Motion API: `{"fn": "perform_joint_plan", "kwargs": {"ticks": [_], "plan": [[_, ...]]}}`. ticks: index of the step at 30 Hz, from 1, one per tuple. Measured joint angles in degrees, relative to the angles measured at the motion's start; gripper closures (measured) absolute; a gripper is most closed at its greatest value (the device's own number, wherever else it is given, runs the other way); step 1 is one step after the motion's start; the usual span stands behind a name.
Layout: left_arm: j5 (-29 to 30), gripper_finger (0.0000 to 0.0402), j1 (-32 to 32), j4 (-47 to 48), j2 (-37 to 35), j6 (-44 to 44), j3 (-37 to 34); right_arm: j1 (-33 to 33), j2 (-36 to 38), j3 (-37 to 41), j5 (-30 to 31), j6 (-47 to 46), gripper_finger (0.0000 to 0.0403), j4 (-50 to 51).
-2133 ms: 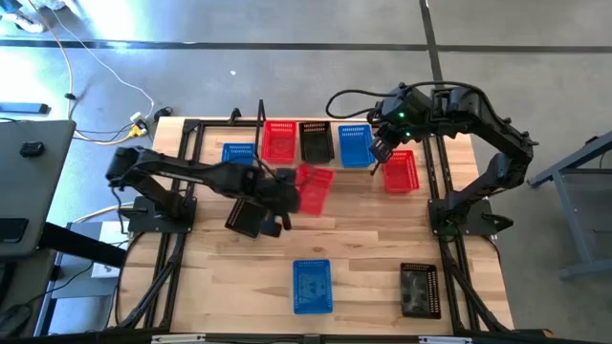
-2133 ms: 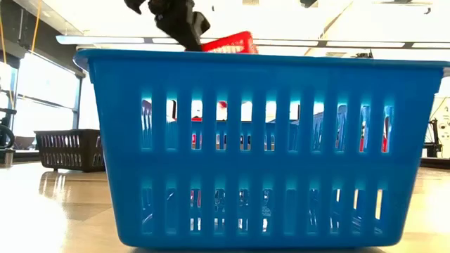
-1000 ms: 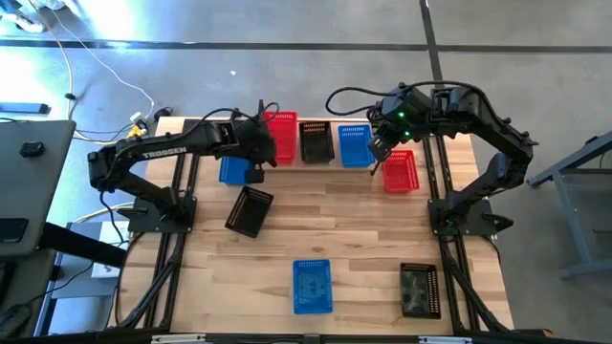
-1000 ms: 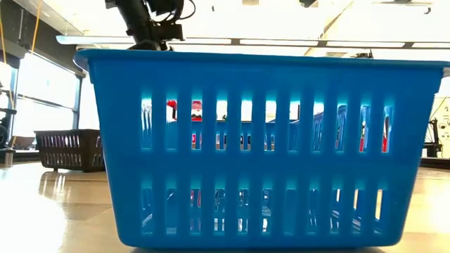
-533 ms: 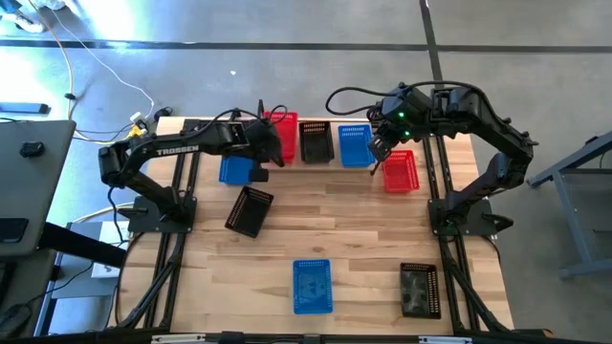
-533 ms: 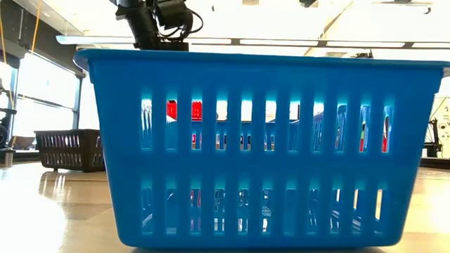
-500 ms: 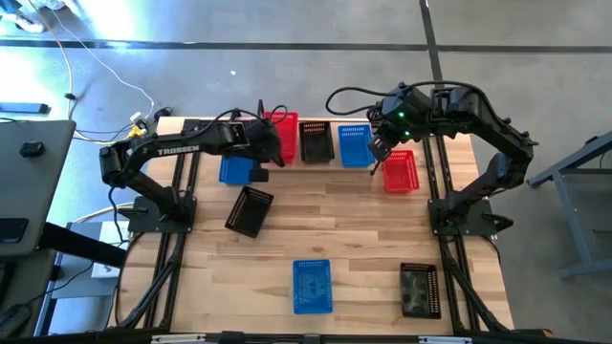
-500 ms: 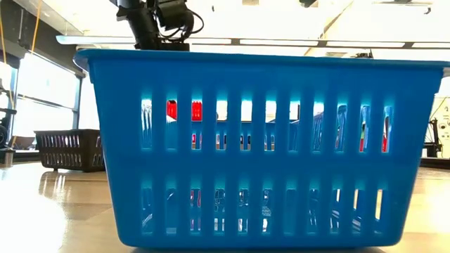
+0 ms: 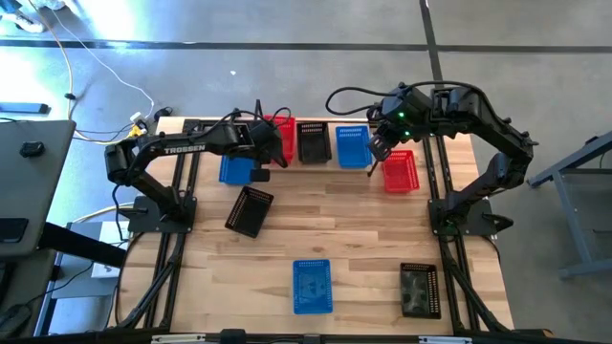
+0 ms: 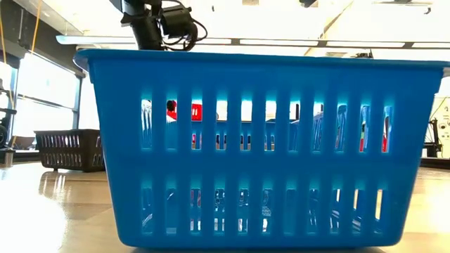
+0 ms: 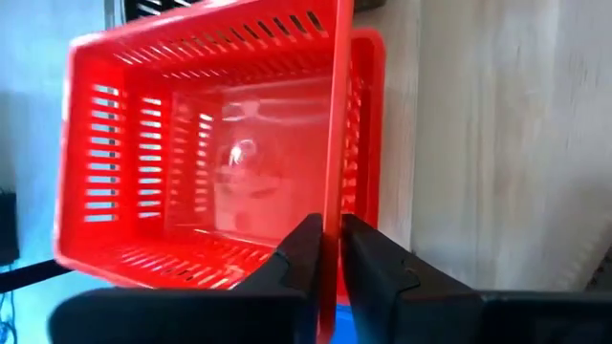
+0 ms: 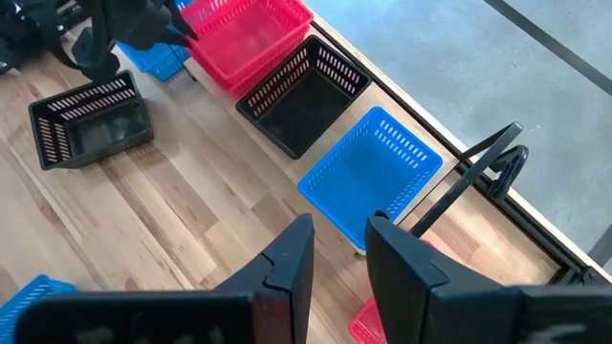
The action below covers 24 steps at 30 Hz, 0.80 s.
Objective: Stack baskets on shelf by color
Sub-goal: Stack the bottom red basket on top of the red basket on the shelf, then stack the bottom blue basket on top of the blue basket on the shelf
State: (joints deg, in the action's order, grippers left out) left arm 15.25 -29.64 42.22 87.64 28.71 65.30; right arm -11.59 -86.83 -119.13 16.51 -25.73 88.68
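My left gripper is at the left end of the shelf, shut on a red basket that sits nested in a second red basket. In the high view only the far part of these red baskets shows past the gripper. A black basket and a blue basket stand beside them on the shelf. My right gripper hangs open high above the blue basket, with nothing between its fingers. My left gripper pinches one upright side wall of the upper red basket at its rim, one finger inside the basket and one outside. The fingers slant down from the table's near left. The basket stands upright, nested in the red basket below it.
On the table lie a red basket at the right, a blue basket at the left, a black basket mid-left, and a blue basket and a black basket near the front edge. The blue one fills the low view.
My left gripper has carried the red basket from over the table to the shelf and lowered it into the red basket there. My right arm has kept still.
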Motion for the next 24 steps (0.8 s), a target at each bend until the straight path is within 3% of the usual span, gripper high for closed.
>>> {"fn": "perform_joint_plan", "kwargs": {"ticks": [14, 24], "plan": [[-1.1, 0.0273, 0.0, 0.2, -0.3, -0.3, 0.1, 0.0, 0.0, 0.0, -0.1, -0.9, 0.0318, 0.0], [-3.5, 0.0224, 0.2, 10.6, -0.3, -5.1, 8.6, 1.0, -0.3, 0.0, -3.0, -5.6, 0.0318, 0.0]]}}
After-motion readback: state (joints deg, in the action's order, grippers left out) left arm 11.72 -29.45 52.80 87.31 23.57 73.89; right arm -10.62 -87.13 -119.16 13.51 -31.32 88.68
